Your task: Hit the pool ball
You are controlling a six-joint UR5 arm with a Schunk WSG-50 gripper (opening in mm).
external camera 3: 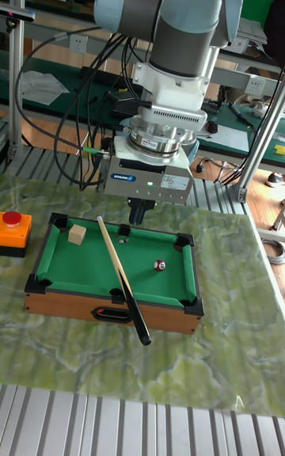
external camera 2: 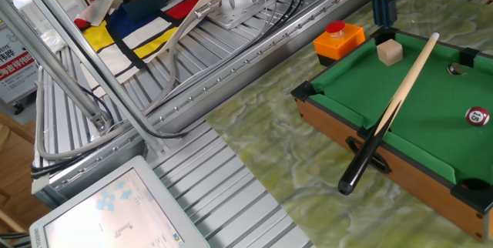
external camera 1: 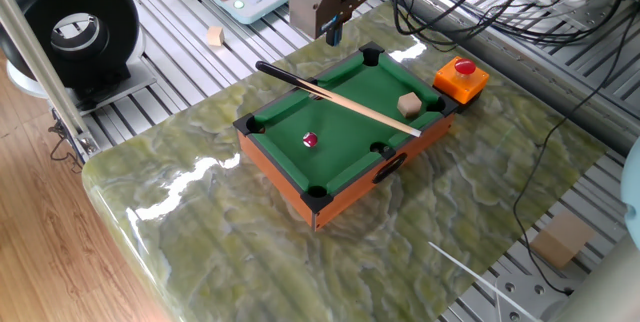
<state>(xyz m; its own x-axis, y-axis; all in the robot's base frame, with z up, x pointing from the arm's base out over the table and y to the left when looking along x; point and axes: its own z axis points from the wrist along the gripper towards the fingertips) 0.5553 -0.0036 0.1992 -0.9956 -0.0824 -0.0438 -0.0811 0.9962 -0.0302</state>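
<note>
The pool ball [external camera 1: 310,140] [external camera 2: 477,115] [external camera 3: 159,266], small, dark red with a white spot, rests on the green felt of the miniature pool table [external camera 1: 279,165] [external camera 3: 79,305]. A cue stick [external camera 1: 345,102] [external camera 2: 393,102] [external camera 3: 120,278] lies diagonally across the table, its black butt hanging over a rail. My gripper [external camera 1: 331,32] [external camera 2: 383,13] [external camera 3: 141,214] hangs above the table's far rail near the middle pocket, apart from the ball and the cue. Its dark fingers look pressed together with nothing between them.
A tan wooden cube [external camera 1: 408,104] [external camera 2: 390,51] [external camera 3: 76,234] sits on the felt near a corner. A red button on an orange box [external camera 1: 461,77] [external camera 2: 337,38] [external camera 3: 13,230] stands beside that end. Cables and aluminium rails surround the marble-patterned mat.
</note>
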